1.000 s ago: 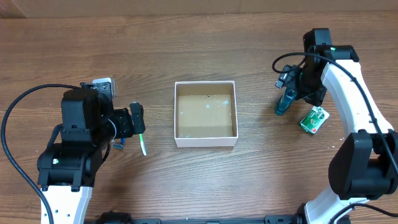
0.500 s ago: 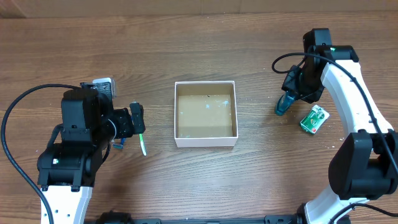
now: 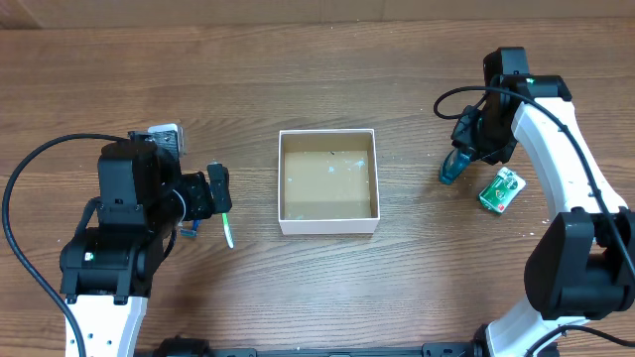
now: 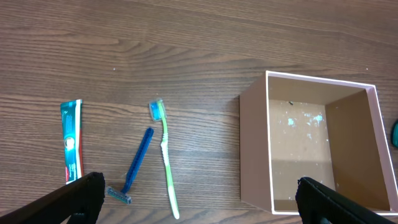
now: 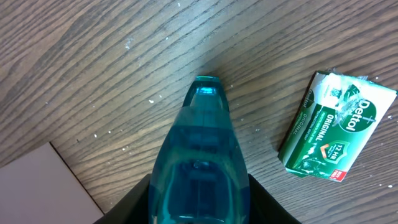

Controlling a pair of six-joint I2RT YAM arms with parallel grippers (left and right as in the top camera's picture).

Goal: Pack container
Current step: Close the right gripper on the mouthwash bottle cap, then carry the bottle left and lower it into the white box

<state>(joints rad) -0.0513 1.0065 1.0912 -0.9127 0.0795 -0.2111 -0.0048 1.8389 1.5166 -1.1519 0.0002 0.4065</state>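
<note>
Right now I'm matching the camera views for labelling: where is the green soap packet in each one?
Overhead: green soap packet at far right, right of the teal bottle.
Left wrist: not in it.
Right wrist: right side, again right of the bottle.
Shared landmark: the container, in all three views.

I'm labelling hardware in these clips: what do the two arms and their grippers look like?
The left arm and right arm both have white shells over black joints and motor housings. Each carries a small green light and trails a thin black cable. The left arm's fingers are plain black and blunt-tipped, with no markings visible.
</note>
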